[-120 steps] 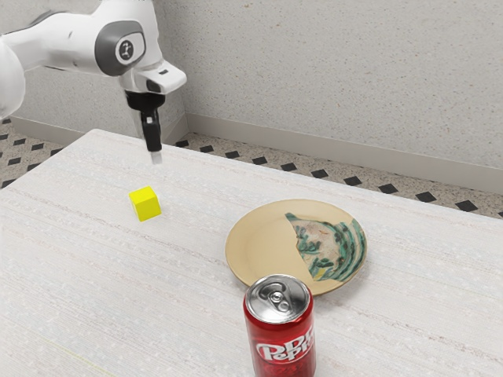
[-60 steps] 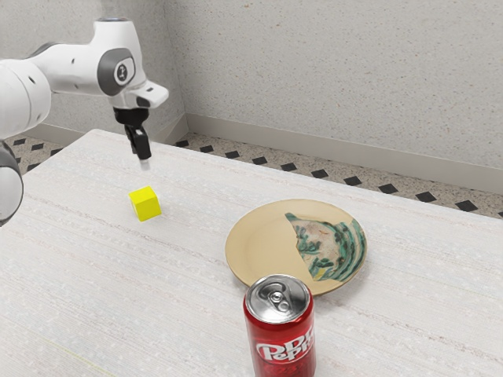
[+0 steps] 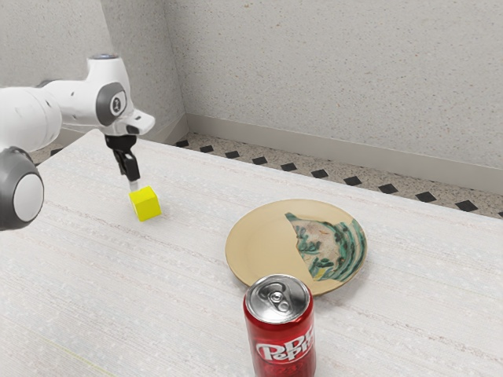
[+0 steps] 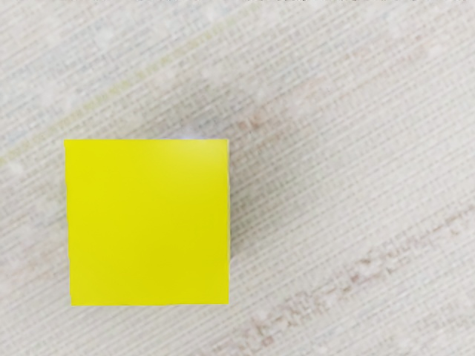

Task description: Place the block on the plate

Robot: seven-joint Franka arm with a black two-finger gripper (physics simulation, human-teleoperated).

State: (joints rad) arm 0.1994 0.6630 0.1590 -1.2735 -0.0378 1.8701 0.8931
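My gripper (image 3: 134,185) points down just behind the yellow block (image 3: 146,203), its tip overlapping the block's upper edge in the exterior view. Whether it touches the block cannot be made out. The block rests on the table, and its flat top face shows in the wrist view, where the block (image 4: 148,222) sits squarely to the picture's edges. A round tan plate (image 3: 259,243) with a green patterned patch lies on the table, toward the exterior view's right from the block.
A red soda can (image 3: 283,338) stands upright close to the plate, on the side nearer the exterior camera. The white wooden table (image 3: 102,275) carries everything, and a pale wall rises beyond its far edge.
My hand has come down and moved toward the exterior view's left, ending low by the block. Block, plate and can have stayed where they were.
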